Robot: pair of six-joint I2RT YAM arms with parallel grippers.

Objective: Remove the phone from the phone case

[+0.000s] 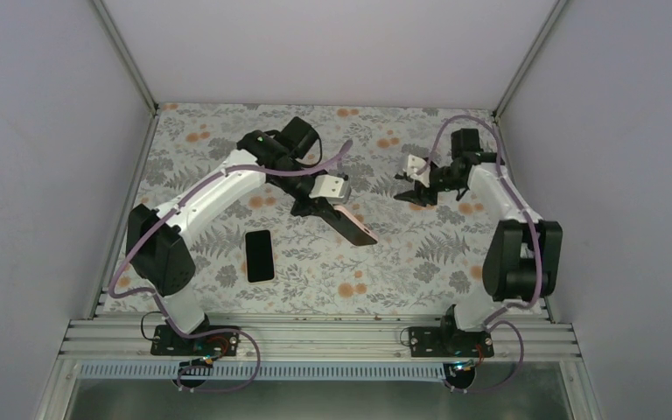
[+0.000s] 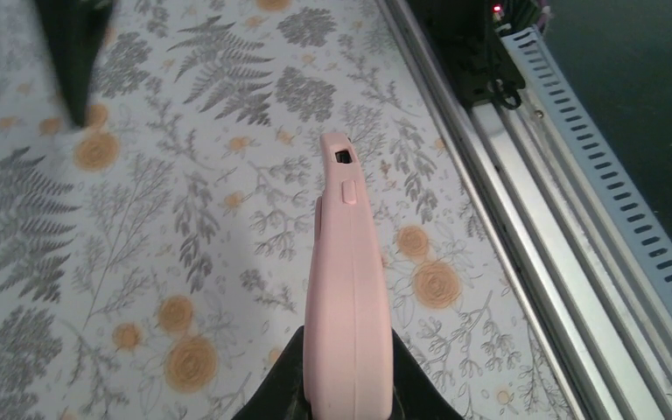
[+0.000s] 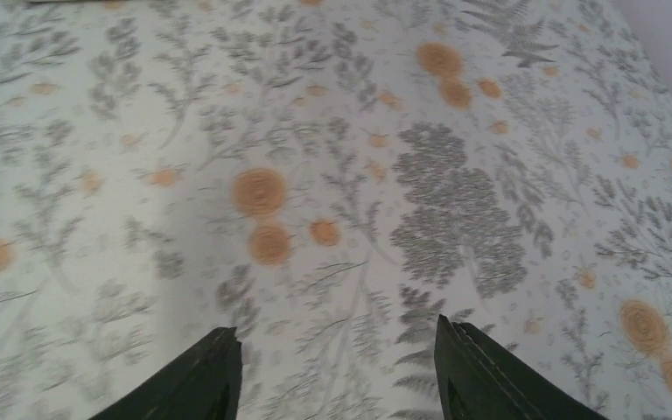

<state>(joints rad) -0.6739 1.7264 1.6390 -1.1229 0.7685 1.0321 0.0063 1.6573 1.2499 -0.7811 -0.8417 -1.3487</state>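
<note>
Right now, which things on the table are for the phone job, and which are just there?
For the job: pink phone case, held up by the left gripper; the phone inside that case; right gripper, open and empty.

Just there: black phone, flat on the cloth; flowery tablecloth; metal rail at the table's near edge.

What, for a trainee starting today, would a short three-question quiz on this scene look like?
1. True or false: the phone for the job is still inside the pink case.
2. Fill in: the right gripper has its jaws ____, with nothing between them.
3. What holds the pink case? A the left gripper; B the other one; C nothing, it lies loose.

Key: 1 true; 2 open; 3 A.
</note>
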